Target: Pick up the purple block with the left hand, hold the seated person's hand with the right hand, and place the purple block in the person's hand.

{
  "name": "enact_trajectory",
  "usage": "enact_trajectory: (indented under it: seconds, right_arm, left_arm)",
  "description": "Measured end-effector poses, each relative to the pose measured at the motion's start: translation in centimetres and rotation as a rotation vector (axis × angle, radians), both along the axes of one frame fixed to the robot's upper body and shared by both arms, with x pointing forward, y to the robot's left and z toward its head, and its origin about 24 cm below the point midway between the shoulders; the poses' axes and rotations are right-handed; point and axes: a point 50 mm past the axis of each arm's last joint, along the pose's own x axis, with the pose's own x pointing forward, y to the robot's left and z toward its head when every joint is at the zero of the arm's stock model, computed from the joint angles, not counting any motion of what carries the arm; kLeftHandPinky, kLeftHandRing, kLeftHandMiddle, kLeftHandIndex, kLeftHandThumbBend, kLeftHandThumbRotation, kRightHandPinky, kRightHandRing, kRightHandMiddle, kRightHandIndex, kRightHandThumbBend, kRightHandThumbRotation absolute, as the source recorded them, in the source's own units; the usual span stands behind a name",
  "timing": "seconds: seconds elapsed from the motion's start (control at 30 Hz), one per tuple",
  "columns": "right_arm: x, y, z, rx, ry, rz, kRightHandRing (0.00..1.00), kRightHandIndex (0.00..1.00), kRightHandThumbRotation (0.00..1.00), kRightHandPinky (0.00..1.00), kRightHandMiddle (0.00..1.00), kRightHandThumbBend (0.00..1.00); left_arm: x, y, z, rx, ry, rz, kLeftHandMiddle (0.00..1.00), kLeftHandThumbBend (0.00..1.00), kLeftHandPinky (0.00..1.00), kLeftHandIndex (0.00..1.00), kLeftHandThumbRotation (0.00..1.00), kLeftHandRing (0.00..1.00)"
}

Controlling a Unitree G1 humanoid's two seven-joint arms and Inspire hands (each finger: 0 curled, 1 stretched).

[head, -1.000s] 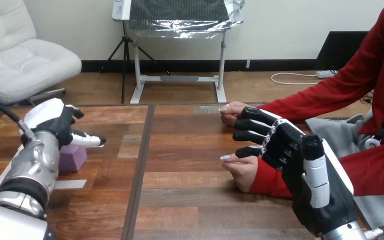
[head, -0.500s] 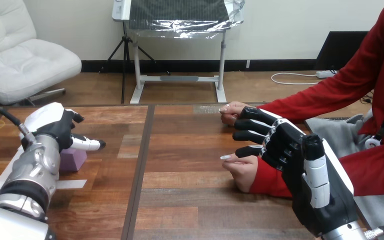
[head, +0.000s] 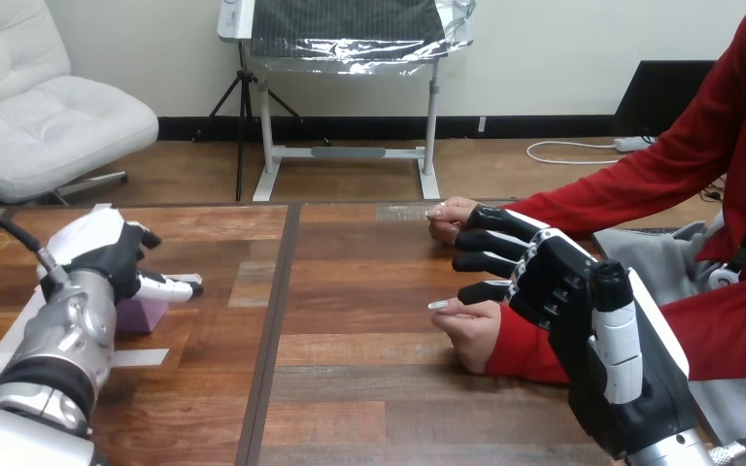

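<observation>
Since one second ago the left hand (head: 107, 252) has drawn slightly towards the table's left edge and dropped lower over the purple block (head: 142, 315), covering more of its top. The right hand (head: 556, 282) and the person's hands are unchanged in position.

The wooden table (head: 369, 388) carries everything noted. At its right side the right hand is spread, with its fingers stretched towards the view's left. They lie between the person's far hand (head: 447, 217) and near hand (head: 471, 335), and the lowest finger lies just above the near hand. Nothing is curled round either hand.

The left hand is loosely open, one finger pointing right above the block. Contact cannot be confirmed. The block rests on the table at the left.
</observation>
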Motion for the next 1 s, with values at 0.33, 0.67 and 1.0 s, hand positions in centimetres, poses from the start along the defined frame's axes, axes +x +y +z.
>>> enact_trajectory:
  seconds: [0.33,0.67,1.0]
  right_arm:
    - [-0.01,0.02,0.02,0.000,-0.002,0.005,0.74,0.78,1.00,0.63,0.76,0.89]
    - [-0.03,0.02,0.07,-0.001,-0.008,0.004,0.73,0.78,1.00,0.63,0.76,0.88]
    - [-0.05,0.01,0.16,-0.001,-0.019,0.003,0.73,0.78,1.00,0.63,0.76,0.87]
  left_arm:
    - [-0.15,0.09,-0.20,0.006,0.008,0.006,0.81,0.72,0.71,0.82,0.37,0.79]
    - [-0.18,0.13,-0.24,0.004,0.011,0.016,0.82,0.72,0.72,0.82,0.35,0.81]
    - [-0.24,0.22,-0.32,0.006,0.018,0.032,0.83,0.73,0.71,0.82,0.32,0.82]
